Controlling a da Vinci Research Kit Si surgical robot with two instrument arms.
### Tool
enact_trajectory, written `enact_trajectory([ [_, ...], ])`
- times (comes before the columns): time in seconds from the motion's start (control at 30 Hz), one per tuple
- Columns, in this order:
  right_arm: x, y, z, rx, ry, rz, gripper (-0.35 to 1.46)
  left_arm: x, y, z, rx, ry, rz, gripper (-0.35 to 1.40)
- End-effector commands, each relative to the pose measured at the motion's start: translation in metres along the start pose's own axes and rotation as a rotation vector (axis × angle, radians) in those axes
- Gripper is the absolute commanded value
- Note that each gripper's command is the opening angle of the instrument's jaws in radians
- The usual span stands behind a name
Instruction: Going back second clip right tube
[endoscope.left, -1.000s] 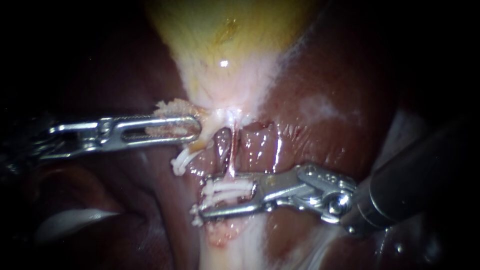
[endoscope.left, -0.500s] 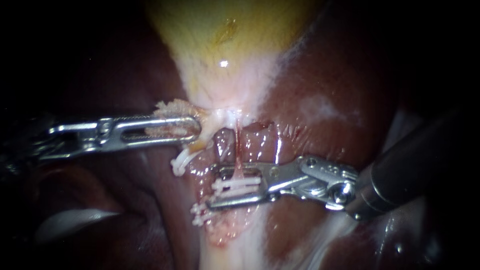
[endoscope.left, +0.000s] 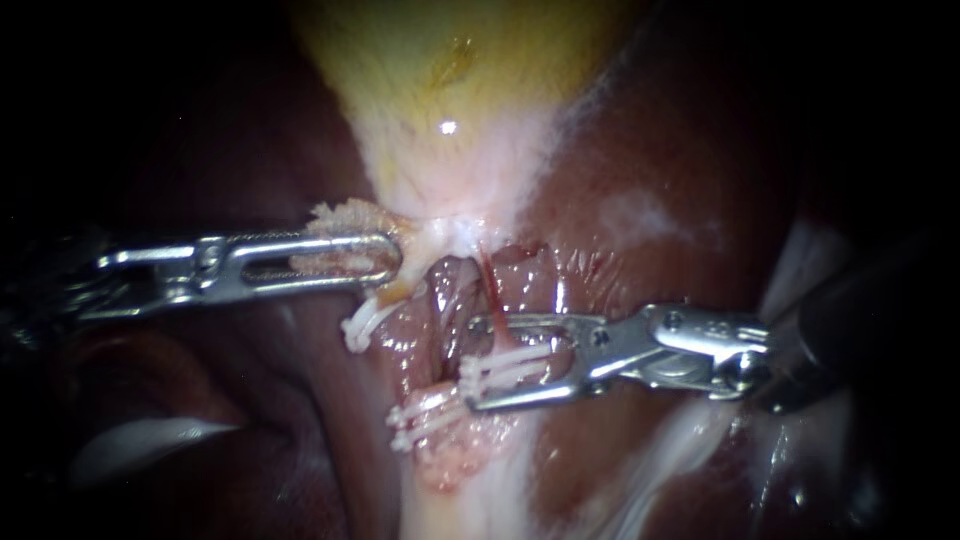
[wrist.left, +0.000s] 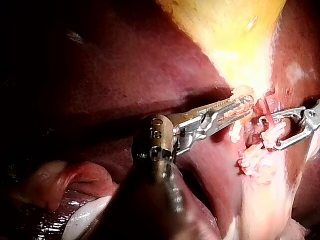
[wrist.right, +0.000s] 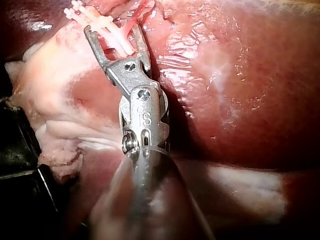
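My right instrument comes in from the right with its jaws open. A shut white clip lies between them, across the thin red right tube, which slants toward the instrument. A second white clip sits lower on pale tissue, and another is on the left tube. In the right wrist view the open jaws frame the clip. My left instrument is shut on frayed pale tissue at the neck of the yellow gallbladder; the left wrist view shows the same grip.
Dark red liver surrounds the site on both sides. A pale band of tissue runs down from the clips. A pale smooth lump lies below my left instrument's shaft.
My right instrument has drawn back to the right with its jaws open. The clip between them and the red tube have shifted right with it. My left instrument has not moved.
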Motion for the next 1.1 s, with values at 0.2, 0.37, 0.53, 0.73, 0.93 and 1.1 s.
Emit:
enact_trajectory([
  [0.2,0.0007,0.0001,-0.0026,-0.007,-0.072,-0.053,0.50,0.0000,0.0000,0.0000,0.000,0.000,0.000,-0.35],
  [0.37,0.0013,-0.0001,-0.0028,-0.005,-0.071,-0.056,0.50,0.0001,0.0000,0.0000,0.000,0.000,0.001,-0.35],
  [0.53,0.0018,-0.0002,-0.0034,-0.001,-0.071,-0.064,0.50,0.0001,0.0000,0.0001,0.000,0.000,0.001,-0.35],
  [0.73,0.0037,-0.0003,-0.0061,-0.008,-0.076,-0.110,0.50,0.0001,0.0001,0.0001,0.000,0.000,0.001,-0.35],
  [0.93,0.0062,-0.0002,-0.0091,-0.026,-0.079,-0.150,0.50,0.0002,0.0001,0.0002,-0.001,-0.001,0.001,-0.35],
  [1.1,0.0071,-0.0004,-0.0101,-0.027,-0.076,-0.166,0.50,0.0003,0.0000,0.0004,-0.002,-0.002,0.002,-0.35],
])
